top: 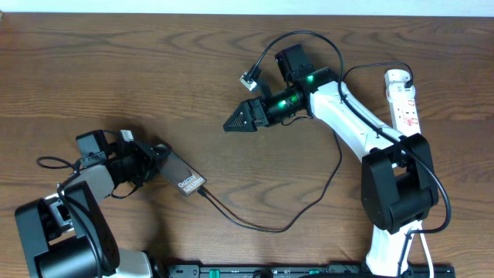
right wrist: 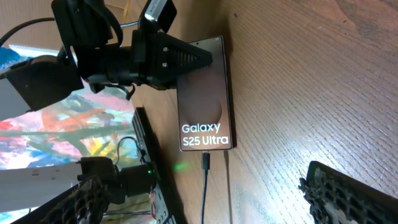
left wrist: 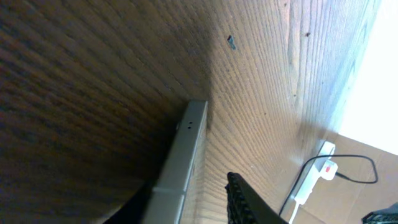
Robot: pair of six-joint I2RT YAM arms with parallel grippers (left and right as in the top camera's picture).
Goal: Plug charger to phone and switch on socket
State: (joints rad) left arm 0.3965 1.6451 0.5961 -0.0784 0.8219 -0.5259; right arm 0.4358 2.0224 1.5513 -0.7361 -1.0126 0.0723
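Note:
The phone [top: 184, 177] lies flat on the wooden table at lower left, with "Galaxy S25 Ultra" lit on its screen [right wrist: 205, 118]. My left gripper [top: 157, 158] is partly open around its far end, which also shows in the right wrist view [right wrist: 186, 59]. The left wrist view shows the phone's silver edge [left wrist: 186, 158] between the fingers [left wrist: 186, 199]. The charger [top: 309, 208], a thin black cable, has its plug tip [right wrist: 206, 162] at the phone's near end. The socket [top: 403, 96] lies at far right; its red switch [left wrist: 324, 168] shows. My right gripper [top: 235, 122] [right wrist: 199, 186] is open and empty, above mid-table.
The charger cable loops across the table between the phone and the right arm's base [top: 397, 193]. A black rail [top: 293, 270] runs along the front edge. The left arm's base [top: 62, 239] stands at bottom left.

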